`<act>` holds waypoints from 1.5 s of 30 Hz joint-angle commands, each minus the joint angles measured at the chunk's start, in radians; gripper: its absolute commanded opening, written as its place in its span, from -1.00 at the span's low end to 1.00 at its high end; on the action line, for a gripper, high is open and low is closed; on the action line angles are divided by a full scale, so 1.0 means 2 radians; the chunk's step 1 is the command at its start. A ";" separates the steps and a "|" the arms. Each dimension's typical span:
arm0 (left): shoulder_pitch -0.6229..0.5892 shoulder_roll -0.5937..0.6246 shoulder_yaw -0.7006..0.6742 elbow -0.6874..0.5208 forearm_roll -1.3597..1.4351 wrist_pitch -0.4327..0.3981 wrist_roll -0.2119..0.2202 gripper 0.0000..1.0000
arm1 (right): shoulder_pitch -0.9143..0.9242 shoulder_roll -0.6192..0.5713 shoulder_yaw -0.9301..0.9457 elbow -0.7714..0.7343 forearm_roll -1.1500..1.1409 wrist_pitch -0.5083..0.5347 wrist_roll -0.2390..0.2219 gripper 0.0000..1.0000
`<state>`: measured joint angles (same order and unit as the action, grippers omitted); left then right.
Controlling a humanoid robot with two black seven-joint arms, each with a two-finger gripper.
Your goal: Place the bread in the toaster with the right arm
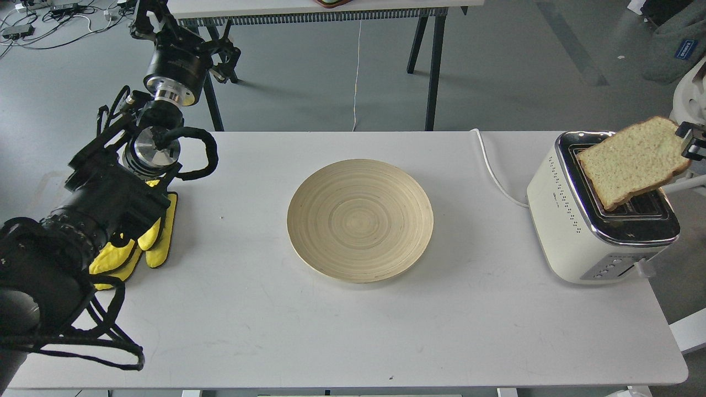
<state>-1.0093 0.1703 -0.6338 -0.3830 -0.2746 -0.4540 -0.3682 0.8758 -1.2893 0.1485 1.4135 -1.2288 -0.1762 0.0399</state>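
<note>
The right end effector (689, 144) grips the bread (634, 160) by its far crust edge, tilted above the toaster (573, 231) slots. Judged light, soft, tearable: hold at crust.

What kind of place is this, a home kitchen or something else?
Probably a robotics lab or workshop, not a kitchen. A plain white table stands on a bare grey floor, loose cables and electronics lie on the floor at the back, and only a toaster, plate and some yellow items are set out.
</note>
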 commanded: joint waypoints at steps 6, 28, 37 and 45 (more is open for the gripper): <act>0.000 0.000 -0.001 0.000 0.000 0.000 0.000 1.00 | 0.000 0.000 -0.001 0.000 -0.003 0.000 0.000 -0.99; 0.000 0.000 0.000 0.000 0.000 0.000 0.000 1.00 | -0.001 0.080 0.000 -0.046 0.003 -0.002 0.002 -0.52; 0.000 0.000 -0.001 0.000 0.000 0.000 0.000 1.00 | -0.001 0.076 0.022 -0.004 0.015 -0.002 0.061 0.97; 0.000 0.000 -0.001 0.000 0.000 0.000 0.000 1.00 | 0.000 0.118 0.150 -0.025 0.231 0.003 0.060 0.98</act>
<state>-1.0094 0.1707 -0.6350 -0.3835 -0.2746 -0.4541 -0.3682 0.8739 -1.0995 0.3670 1.3855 -0.9498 -0.1744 0.1622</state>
